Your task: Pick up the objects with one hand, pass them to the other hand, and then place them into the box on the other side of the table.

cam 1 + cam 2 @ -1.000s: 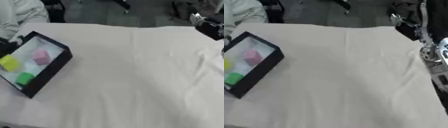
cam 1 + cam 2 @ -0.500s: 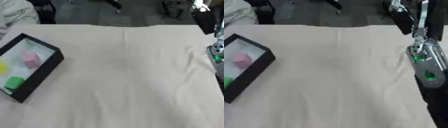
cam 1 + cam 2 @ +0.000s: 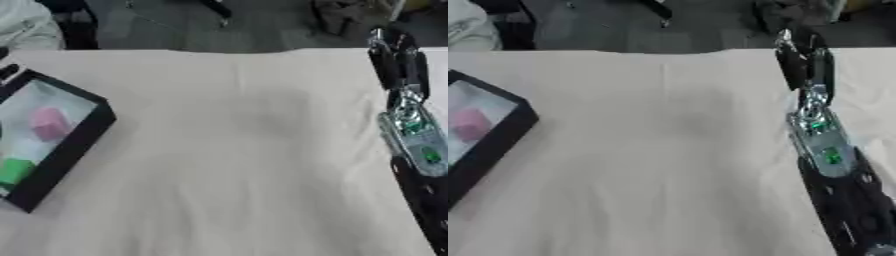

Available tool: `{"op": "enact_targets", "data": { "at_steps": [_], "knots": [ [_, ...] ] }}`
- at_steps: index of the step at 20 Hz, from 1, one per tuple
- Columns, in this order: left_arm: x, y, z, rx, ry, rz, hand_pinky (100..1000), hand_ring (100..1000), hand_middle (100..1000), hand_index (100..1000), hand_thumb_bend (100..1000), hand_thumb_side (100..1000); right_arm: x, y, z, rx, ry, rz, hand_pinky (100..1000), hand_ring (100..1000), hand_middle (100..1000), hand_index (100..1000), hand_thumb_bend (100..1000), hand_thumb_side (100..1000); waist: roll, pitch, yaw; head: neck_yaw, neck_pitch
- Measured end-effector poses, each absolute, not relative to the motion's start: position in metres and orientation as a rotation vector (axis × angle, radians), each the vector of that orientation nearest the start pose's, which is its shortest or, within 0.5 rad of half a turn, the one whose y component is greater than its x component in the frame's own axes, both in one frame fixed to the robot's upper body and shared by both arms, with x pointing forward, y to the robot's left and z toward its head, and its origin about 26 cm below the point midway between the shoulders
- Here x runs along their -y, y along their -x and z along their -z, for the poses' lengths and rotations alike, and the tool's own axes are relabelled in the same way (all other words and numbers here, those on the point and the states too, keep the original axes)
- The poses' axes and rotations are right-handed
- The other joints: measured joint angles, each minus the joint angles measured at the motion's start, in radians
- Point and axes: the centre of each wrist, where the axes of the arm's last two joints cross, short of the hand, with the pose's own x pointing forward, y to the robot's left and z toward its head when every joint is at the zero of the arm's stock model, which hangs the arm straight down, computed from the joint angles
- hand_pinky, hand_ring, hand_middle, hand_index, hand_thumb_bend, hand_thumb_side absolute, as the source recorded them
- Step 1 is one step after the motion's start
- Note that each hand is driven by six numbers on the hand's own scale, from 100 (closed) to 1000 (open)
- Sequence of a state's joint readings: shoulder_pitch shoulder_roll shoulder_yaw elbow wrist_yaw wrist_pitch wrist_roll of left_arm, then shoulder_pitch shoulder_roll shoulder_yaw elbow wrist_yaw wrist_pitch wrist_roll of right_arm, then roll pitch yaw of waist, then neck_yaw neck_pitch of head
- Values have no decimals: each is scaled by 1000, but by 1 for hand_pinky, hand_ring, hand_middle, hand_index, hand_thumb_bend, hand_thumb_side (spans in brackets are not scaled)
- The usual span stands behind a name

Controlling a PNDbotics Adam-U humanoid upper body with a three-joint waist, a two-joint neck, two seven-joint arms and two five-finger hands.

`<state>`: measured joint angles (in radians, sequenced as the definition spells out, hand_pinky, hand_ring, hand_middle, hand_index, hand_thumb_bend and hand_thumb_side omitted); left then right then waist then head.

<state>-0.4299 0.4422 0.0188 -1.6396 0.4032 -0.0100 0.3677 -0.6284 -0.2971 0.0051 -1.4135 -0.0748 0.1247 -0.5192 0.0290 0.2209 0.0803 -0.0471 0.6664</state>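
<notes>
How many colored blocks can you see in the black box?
2. A pink block lies in the middle of the box, and a green block sits nearer the bottom left edge of the view. The box runs off the picture, so more may be hidden.

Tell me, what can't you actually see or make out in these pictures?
- Right hand: blurred in both views, so its fingers' pose is unclear.
- Left hand: only its fingertips show, at the left edge of the left eye view.
- Box: cut off by the left edge; the right eye view shows only the pink block, the left eye view also part of the green block.
</notes>
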Motion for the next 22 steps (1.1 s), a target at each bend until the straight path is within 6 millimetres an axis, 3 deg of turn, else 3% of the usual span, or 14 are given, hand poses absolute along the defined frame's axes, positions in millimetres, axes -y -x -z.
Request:
{"op": "enact_targets", "data": {
  "at_steps": [5, 7, 8, 12, 22],
  "knots": [
    [-299, -360, -168, 2012, -146, -209, 804, 853, 881, 902, 219, 803, 258, -413, -158, 1898, 422, 241, 897, 871, 805, 914, 100, 981, 0, 0, 3, -8, 9],
    [-298, -360, -166, 2008, -155, -189, 805, 856, 886, 903, 220, 789, 259, -413, -153, 1893, 408, 222, 899, 876, 806, 920, 100, 918, 0, 0, 4, -8, 9],
    [-297, -360, -166, 2008, -160, -171, 804, 854, 882, 899, 211, 778, 260, -414, -150, 1888, 394, 207, 898, 879, 803, 914, 100, 771, 0, 0, 4, -8, 9],
    [-294, -360, -163, 2008, -162, -106, 801, 849, 876, 892, 195, 796, 265, -415, -141, 1882, 352, 115, 890, 868, 793, 893, 100, 699, -5, 0, 6, -7, 9],
    [-285, -362, -156, 2002, -156, -92, 803, 854, 896, 897, 189, 813, 270, -415, -131, 1920, 332, 42, 880, 875, 813, 857, 100, 714, -6, 3, 11, 5, 9]
  ]
}}
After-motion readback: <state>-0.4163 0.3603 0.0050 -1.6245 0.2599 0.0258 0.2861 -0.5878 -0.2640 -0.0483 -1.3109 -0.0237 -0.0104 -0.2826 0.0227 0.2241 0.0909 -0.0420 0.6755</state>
